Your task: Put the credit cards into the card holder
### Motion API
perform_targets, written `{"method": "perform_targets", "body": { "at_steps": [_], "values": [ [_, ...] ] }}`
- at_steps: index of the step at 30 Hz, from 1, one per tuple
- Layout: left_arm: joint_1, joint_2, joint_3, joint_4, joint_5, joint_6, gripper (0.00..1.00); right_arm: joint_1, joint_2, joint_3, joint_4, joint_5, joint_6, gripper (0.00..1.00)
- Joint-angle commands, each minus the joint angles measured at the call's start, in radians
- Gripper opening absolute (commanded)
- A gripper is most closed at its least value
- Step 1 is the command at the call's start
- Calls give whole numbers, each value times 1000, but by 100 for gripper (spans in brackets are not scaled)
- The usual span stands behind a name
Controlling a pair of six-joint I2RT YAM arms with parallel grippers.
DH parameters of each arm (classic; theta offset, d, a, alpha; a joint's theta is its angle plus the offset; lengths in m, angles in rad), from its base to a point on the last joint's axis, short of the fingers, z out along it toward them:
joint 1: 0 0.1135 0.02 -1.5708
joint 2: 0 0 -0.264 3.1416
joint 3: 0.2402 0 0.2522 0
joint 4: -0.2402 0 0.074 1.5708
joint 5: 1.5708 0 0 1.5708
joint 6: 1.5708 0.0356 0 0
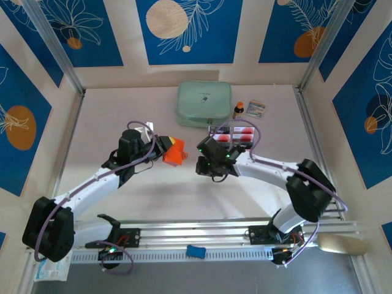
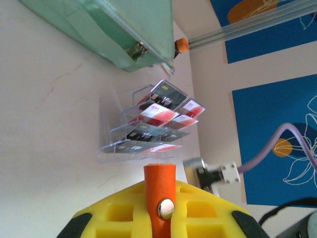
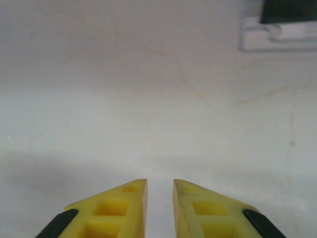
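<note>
Top external: shows the left gripper (image 1: 165,149) clamped on the card holder (image 1: 176,153), seemingly lifted clear of the table (image 1: 122,116) near the middle of the workspace and turned toward the right arm. Reads as a presenting hold: pinched by one end and raised, so that a card can be fed in from the other side. Puts the right gripper (image 1: 205,159) near the holder but apart from it, low over bare table. Finds the credit cards (image 1: 236,132) just behind that gripper in the clear tray (image 1: 211,130), itself in front of the mint-green case (image 1: 204,104). Suggests no card has gone into the holder yet, with every visible card sitting in the tray.

Left wrist: gives detail too small to read from above. Shows an orange tab of the holder standing upright between the yellow fingers (image 2: 114,208), with the snap button (image 2: 166,208) facing the lens. Leaves open whether the holder is spread or folded; cannot tell. Shows the cards leaning in stepped rows, some dark, some pale with red.

Right wrist: settles what the overhead blurs, namely jaws parted by a narrow gap with nothing between them and pale table beyond the tips. Points to taking hold of the holder's free side as the likely next job for that side.
</note>
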Motion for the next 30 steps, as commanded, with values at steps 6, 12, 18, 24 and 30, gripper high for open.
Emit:
{"method": "perform_targets", "body": {
  "at_steps": [6,12,18,24,30],
  "values": [
    [4,41,-6,245,-23,-190,0,-74,-297,-140,227,-180,69,45],
    [4,54,-2,324,-35,-282,0,-130,-324,-173,430,-292,155,54],
    [3,52,-11,348,-47,-320,0,-140,-231,-102,553,-357,189,56],
    [3,46,-28,357,-53,-331,0,-144,-141,-51,608,-370,205,53],
    [3,45,-36,375,-60,-348,0,-177,-130,-118,682,-355,238,44]
  ]
}}
